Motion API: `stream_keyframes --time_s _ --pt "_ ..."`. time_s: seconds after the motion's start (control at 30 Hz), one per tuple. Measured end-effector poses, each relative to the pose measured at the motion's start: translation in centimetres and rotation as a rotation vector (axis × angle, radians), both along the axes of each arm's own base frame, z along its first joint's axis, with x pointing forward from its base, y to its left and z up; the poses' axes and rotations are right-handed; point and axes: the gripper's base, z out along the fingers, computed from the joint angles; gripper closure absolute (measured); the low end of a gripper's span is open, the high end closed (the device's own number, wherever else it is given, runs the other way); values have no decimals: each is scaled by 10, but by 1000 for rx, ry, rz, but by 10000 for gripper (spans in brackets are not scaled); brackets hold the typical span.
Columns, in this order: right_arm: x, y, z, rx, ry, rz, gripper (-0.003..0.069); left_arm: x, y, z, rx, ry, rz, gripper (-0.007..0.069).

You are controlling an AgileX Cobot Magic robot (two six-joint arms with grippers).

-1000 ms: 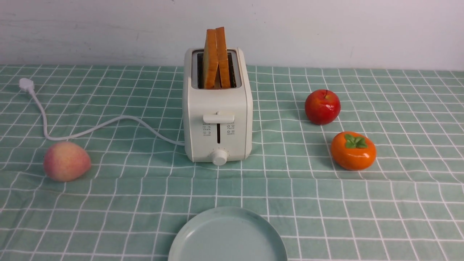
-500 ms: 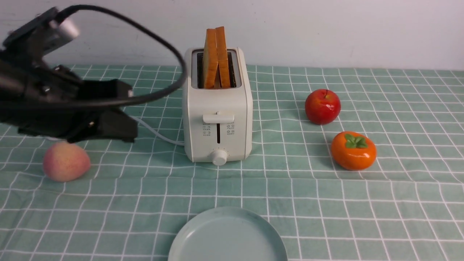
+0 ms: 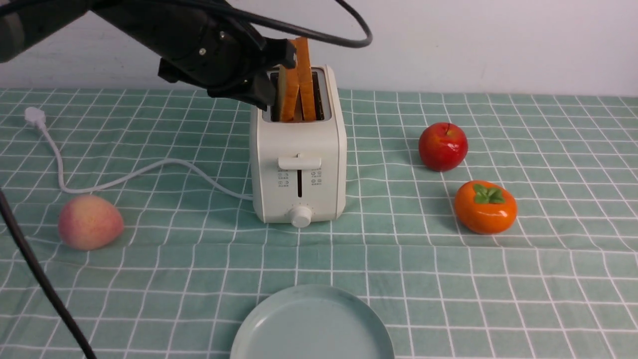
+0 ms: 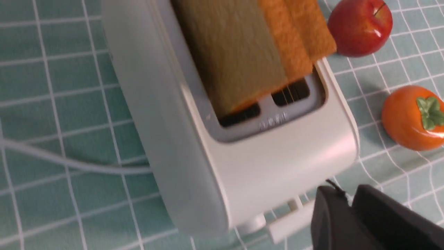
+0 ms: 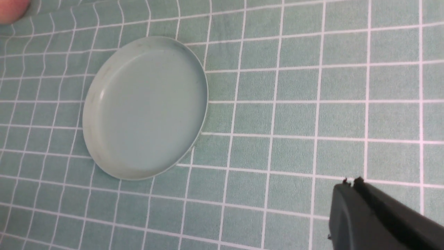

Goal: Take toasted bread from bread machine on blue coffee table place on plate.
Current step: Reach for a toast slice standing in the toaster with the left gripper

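Two slices of toasted bread (image 3: 297, 80) stand upright in the slots of the cream bread machine (image 3: 299, 159), mid-table. In the left wrist view the toasted bread (image 4: 249, 52) rises out of the bread machine (image 4: 242, 166). My left gripper (image 3: 271, 72) hovers at the toaster's top left corner, beside the nearer slice. Its fingers are a little apart and hold nothing. My right gripper (image 5: 350, 180) is shut and empty over the cloth beside the plate (image 5: 145, 107). It is out of the front view. The pale plate (image 3: 311, 324) lies empty at the front edge of the blue coffee table (image 3: 448, 279).
A red apple (image 3: 443, 147) and an orange persimmon (image 3: 486, 207) sit right of the toaster. A peach (image 3: 90, 222) lies at the front left. The white cord (image 3: 124, 174) runs left from the toaster to its plug (image 3: 36, 117). A black cable (image 3: 45, 289) crosses the lower left.
My left arm has swung across from the left to the toaster's top left corner, and its fingers have parted slightly. Toast, toaster, plate and fruit have not moved.
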Motion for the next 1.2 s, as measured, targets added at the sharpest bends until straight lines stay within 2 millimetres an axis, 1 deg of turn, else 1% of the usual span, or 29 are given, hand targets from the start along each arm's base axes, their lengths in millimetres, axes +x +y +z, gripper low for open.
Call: stream_keyframes --time_s 0.07,0.1,0.13,0.23,0.27,0.33,0.4,0.47,0.53,0.6,0.67,0.77,0.8,0.87,0.9,0.97,1.1,1.17,1.2 --pt "1 0 1 4 -19 -7 667 12 -3 -7 14 -33 -14 418" --pt "2 0 1 3 -22 -8 667 13 -4 -8 13 -34 -12 418" --pt "3 0 2 7 -39 -14 666 21 -6 -17 23 -52 -17 322" --pt "4 -1 4 10 -59 -21 664 33 -8 -31 31 -77 -13 186" --pt "4 -1 4 10 -60 -21 663 33 -8 -30 30 -80 -11 179" --pt "5 -1 4 11 -64 -23 661 40 -9 -38 30 -94 -1 123" --pt "5 -1 4 11 -64 -23 659 44 -9 -42 39 -106 5 108" --pt "5 -1 4 11 -65 -24 659 46 -9 -44 46 -117 9 109" --pt "5 -1 3 11 -65 -25 659 48 -9 -46 59 -128 11 148" --pt "5 -1 3 11 -66 -25 657 48 -8 -45 79 -137 9 209" --pt "5 -1 3 11 -66 -25 657 49 -7 -46 96 -143 6 282" --pt "5 -1 3 11 -66 -25 655 50 -5 -46 136 -164 3 431" --pt "5 -1 3 11 -66 -25 654 50 -4 -45 140 -168 3 457" --pt "5 -1 3 11 -66 -25 653 51 -4 -45 149 -179 4 535" --pt "5 -1 3 11 -66 -25 653 51 -4 -45 148 -180 4 549" --pt "5 -1 3 11 -66 -25 650 51 -4 -45 154 -184 4 608" --pt "5 -1 3 7 -66 -26 645 51 -3 -44 157 -187 4 608" --pt "5 -2 3 0 -67 -27 645 49 -3 -39 155 -193 4 608" --pt "5 -2 3 -3 -67 -28 645 46 -2 -34 156 -200 3 608"
